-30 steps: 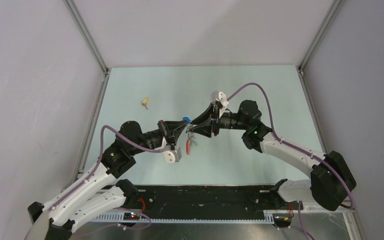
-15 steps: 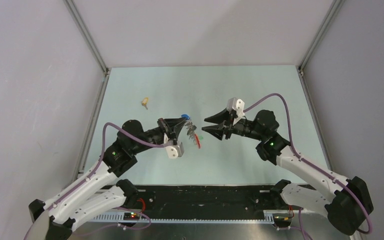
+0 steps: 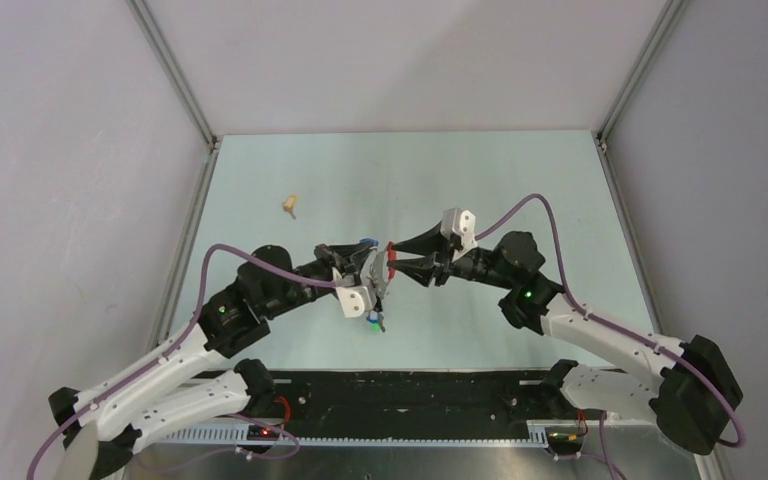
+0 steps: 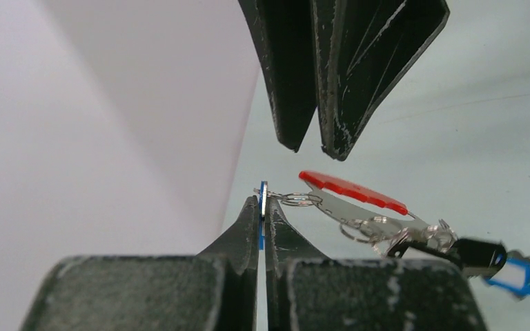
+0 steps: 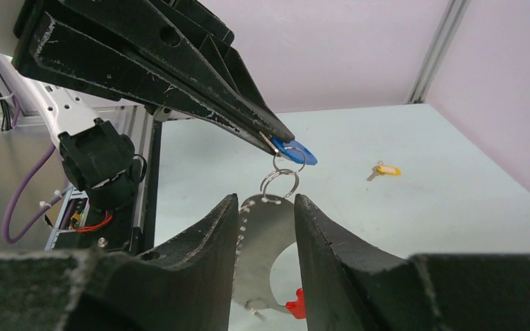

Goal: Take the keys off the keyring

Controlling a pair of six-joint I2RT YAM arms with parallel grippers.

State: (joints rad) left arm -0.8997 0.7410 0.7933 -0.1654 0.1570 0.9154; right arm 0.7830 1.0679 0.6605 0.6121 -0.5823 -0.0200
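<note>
My left gripper (image 3: pixel 368 248) is shut on the blue head of a key (image 4: pixel 262 207) and holds the bunch above the table. From that key a small wire ring leads to the keyring, a red crescent (image 4: pixel 353 190) on a silver metal arc (image 5: pixel 266 241). More keys with dark, blue and green heads (image 4: pixel 517 274) hang from it; they also show in the top view (image 3: pixel 373 322). My right gripper (image 5: pixel 265 197) is open, its fingertips just short of the keyring, near the red crescent. In the top view, my right gripper (image 3: pixel 392 258) faces the left one.
One loose key with a yellow head (image 3: pixel 290 205) lies on the pale green table at the far left; it also shows in the right wrist view (image 5: pixel 385 169). Metal frame posts (image 3: pixel 175 90) and grey walls close in the table.
My right gripper drew back to the right and opened, then came left again toward the keyring. My left gripper turned, and the hanging keys swung lower toward the near edge.
</note>
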